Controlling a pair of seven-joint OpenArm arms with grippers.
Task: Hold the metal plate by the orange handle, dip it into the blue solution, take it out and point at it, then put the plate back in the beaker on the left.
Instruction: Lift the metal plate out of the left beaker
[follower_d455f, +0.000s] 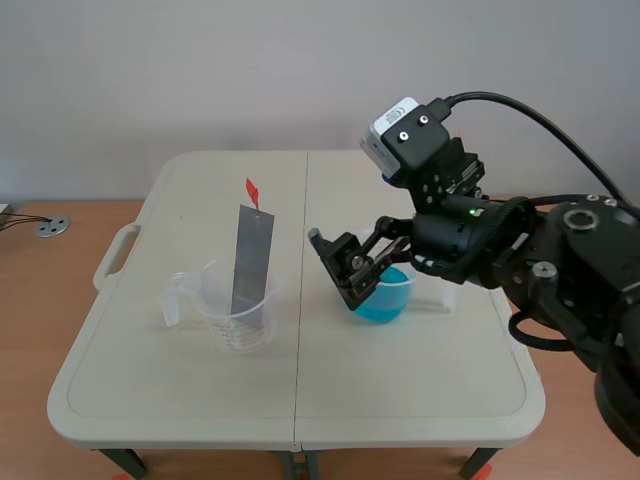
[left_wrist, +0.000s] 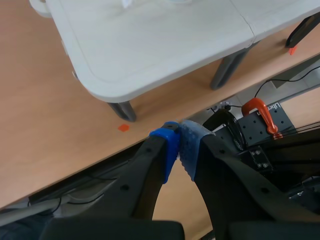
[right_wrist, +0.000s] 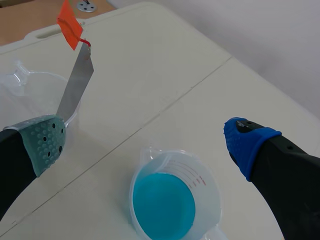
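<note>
Hovering with fingers spread wide and empty, the right gripper (follower_d455f: 340, 266) sits over the small clear beaker of blue solution (follower_d455f: 384, 296), right of the middle of the white folding table (follower_d455f: 400, 400). The flat grey metal plate (follower_d455f: 252, 260) leans in the clear plastic measuring beaker (follower_d455f: 236, 322) on the left, its orange tape handle (follower_d455f: 253, 190) on top, untouched. The grasp looks not yet made; next that gripper should cross leftward and pinch the handle. The left gripper (left_wrist: 179, 150) hangs off the table, pads clenched on nothing.
</note>
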